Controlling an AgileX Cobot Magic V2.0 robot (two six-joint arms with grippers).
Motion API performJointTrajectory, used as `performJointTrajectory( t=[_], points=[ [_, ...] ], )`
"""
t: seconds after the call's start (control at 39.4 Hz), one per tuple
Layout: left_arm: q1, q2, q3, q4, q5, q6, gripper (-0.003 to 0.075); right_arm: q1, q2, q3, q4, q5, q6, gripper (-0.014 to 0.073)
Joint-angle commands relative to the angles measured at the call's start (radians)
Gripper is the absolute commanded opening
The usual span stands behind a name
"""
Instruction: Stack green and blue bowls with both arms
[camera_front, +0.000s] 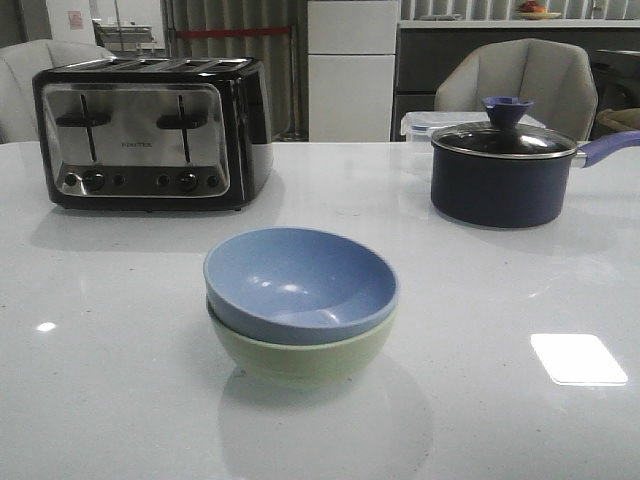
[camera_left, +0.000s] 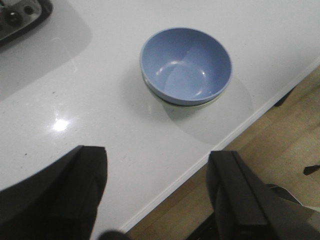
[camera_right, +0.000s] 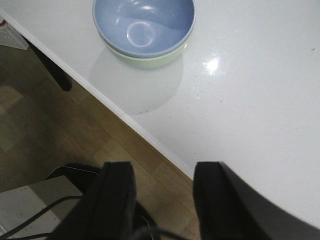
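On the left of the white bench (camera_front: 110, 390), toward the back, a black and chrome toaster (camera_front: 150, 132) is seen standing with its four slots facing up and its knobs turned to the front. In the middle of the bench, nearer the front edge, the blue bowl (camera_front: 298, 280) is found nested upright inside the green bowl (camera_front: 305, 362), so that only the lower wall and rim of the green one are shown beneath it. The two bowls are touching and are well apart from everything else. To the right and further back, a dark saucepan (camera_front: 500, 180) is placed with a glass lid (camera_front: 505, 138) on it, its purple handle pointing right. Just behind the saucepan a clear plastic box (camera_front: 425, 123) is partly hidden.

Neither arm is seen in the front view. In the left wrist view, the left gripper (camera_left: 157, 192) is held spread wide over the bench edge, with nothing between its fingers, short of the stacked bowls. In the right wrist view, the right gripper (camera_right: 164, 200) is likewise spread and empty, held over the wooden floor (camera_right: 45, 130) beside the bench edge.
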Motion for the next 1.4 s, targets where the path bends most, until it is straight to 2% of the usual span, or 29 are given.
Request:
performJointTrajectory(
  t=[0.0, 0.18, 0.53, 0.58, 0.79, 0.91, 1.04, 1.37],
  points=[
    [-0.007, -0.083, 0.021, 0.032, -0.058, -0.046, 0.0490, -0.005, 0.000, -0.027, -0.001, -0.056, 0.005, 0.0402],
    [-0.007, -0.168, 0.084, 0.032, -0.068, -0.046, 0.0490, -0.005, 0.000, -0.027, -0.001, -0.066, 0.005, 0.0402],
    [-0.007, -0.171, 0.116, 0.032, -0.068, -0.046, 0.0490, -0.005, 0.000, -0.027, -0.001, -0.074, 0.005, 0.0389],
    [-0.007, -0.171, 0.116, 0.032, -0.068, -0.046, 0.0490, -0.005, 0.000, -0.027, -0.001, -0.076, 0.005, 0.0363],
    [-0.007, -0.171, 0.116, 0.032, -0.065, -0.046, 0.0490, -0.005, 0.000, -0.027, 0.010, -0.084, 0.005, 0.0164],
    [-0.007, -0.171, 0.116, 0.032, -0.065, -0.046, 0.0487, -0.005, 0.000, -0.027, 0.010, -0.081, 0.005, 0.0080],
    [-0.007, -0.171, 0.116, 0.032, -0.065, -0.046, 0.0406, -0.005, 0.000, -0.027, 0.010, -0.081, 0.005, 0.0020],
    [-0.007, -0.171, 0.116, 0.032, -0.065, -0.046, 0.0129, -0.005, 0.000, -0.027, 0.010, -0.072, 0.005, 0.0017]
  ],
)
